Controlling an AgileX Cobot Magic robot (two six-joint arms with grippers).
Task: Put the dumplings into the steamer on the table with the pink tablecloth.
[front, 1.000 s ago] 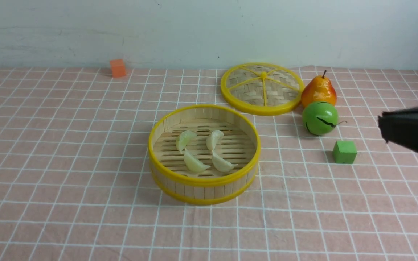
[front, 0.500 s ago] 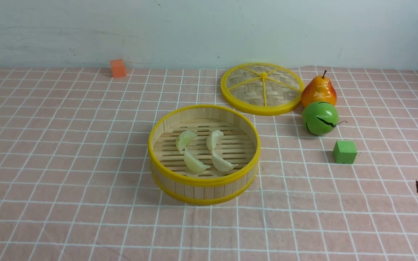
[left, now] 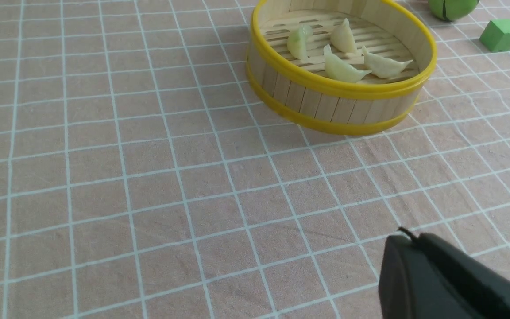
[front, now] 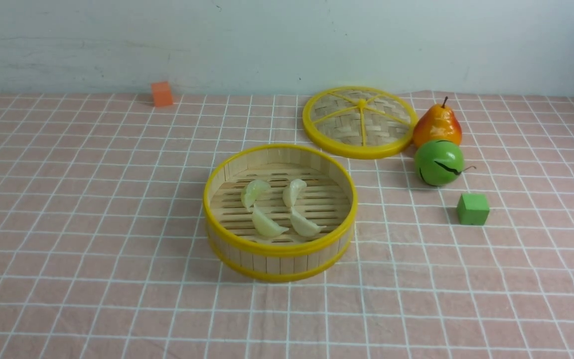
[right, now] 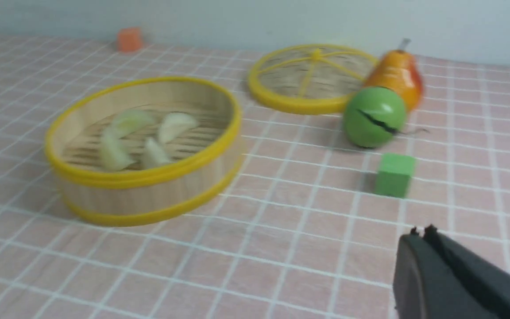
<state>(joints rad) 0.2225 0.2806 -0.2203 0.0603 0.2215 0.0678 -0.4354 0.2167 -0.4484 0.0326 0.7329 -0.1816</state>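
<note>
Dumplings: all four [front: 267,222] lie inside the steamer [front: 281,248], on its slatted floor, grouped around the middle; we take them as placed for good, since each rests within the rim and none hangs over it.
Steamer: upright on the pink cloth [front: 117,309] over the surface, open at the top, which leaves us a free way in from above.
Lid: the woven lid [front: 361,122] lies behind the steamer, apart from it; set aside, we judge, so the basket could be filled.
Left gripper: ours [left: 407,235] is closed with nothing between its tips, over bare cloth.
Right gripper: closed and empty too [right: 422,232], clear of the basket; we read the left as parked, this one as still moving back out of the way.
Green cube: on the cloth [front: 473,209] near the apple [front: 439,162], no part of our job.
Progress: the task looks done; we would keep both arms back, as a bump could shift the dumplings.
</note>
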